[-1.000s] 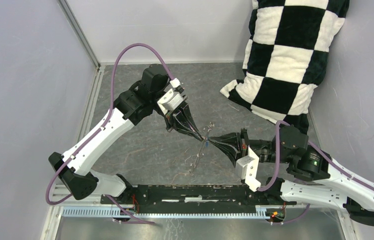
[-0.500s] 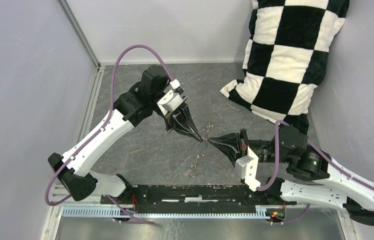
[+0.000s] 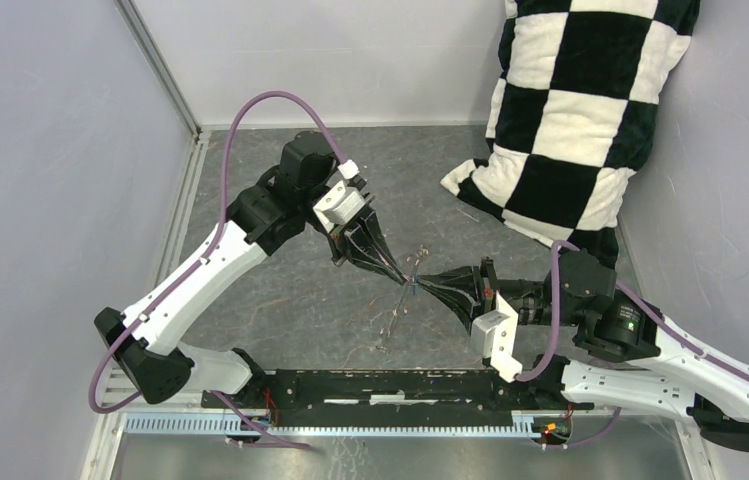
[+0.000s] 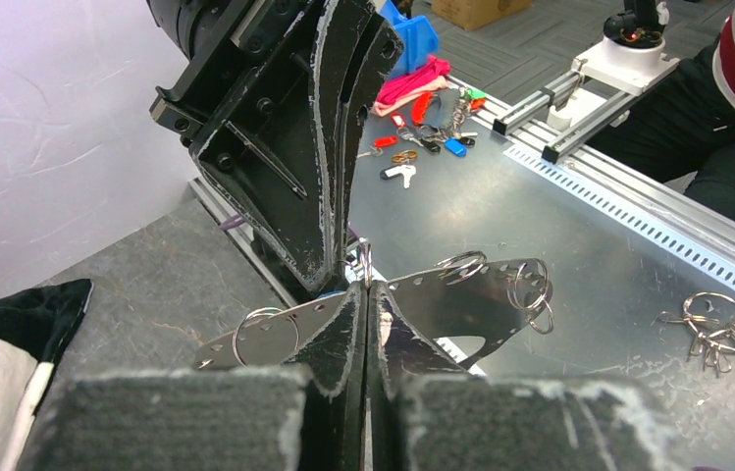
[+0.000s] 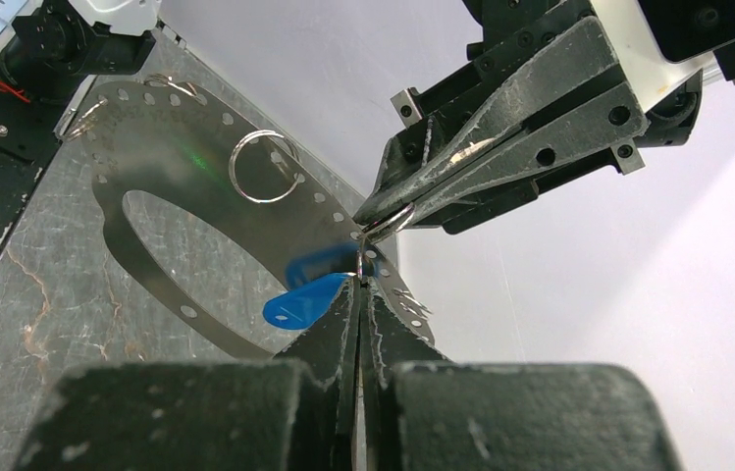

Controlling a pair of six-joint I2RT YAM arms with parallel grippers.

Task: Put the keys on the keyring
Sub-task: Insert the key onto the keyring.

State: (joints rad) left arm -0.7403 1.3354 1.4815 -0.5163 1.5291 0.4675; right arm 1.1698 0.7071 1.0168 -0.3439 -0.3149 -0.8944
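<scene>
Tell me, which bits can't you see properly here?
Right wrist view: the blue key's blade hides behind the right gripper's fingers.
Left wrist view: the right gripper covers nearly all the key.
Top view: key and wire loop too tiny where the left gripper meets the right.

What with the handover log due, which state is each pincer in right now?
Left pincer: shut on the keyring.
Right pincer: shut on the same keyring, the blue key right beside its tips.
</scene>
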